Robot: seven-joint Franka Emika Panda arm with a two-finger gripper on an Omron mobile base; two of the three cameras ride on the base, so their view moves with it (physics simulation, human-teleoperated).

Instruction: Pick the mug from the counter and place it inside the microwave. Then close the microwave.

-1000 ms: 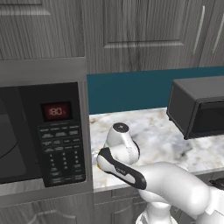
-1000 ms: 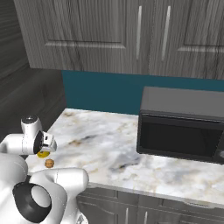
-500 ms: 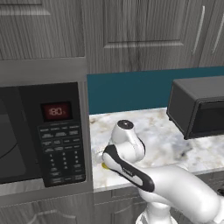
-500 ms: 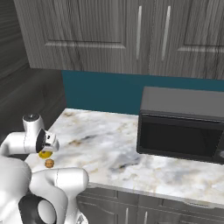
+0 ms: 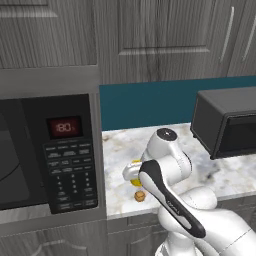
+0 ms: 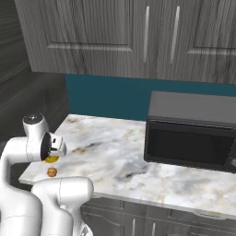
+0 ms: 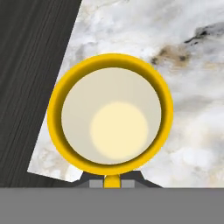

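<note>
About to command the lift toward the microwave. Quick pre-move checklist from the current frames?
1. Gripper shut on the mug: ok, the jaws are closed on the handle in the hand view.
2. Mug upright: ok, the hand view looks straight down into its cream inside.
3. Mug off the counter: cannot tell, no gap shows beneath it.
4. Brown lump clear of the mug: ok, it sits apart from it, nearer the counter's front edge.
5. Microwave door open: ok, the inside shows beside the keypad.
6. Path to the microwave: ok, the space between looks clear.
</note>
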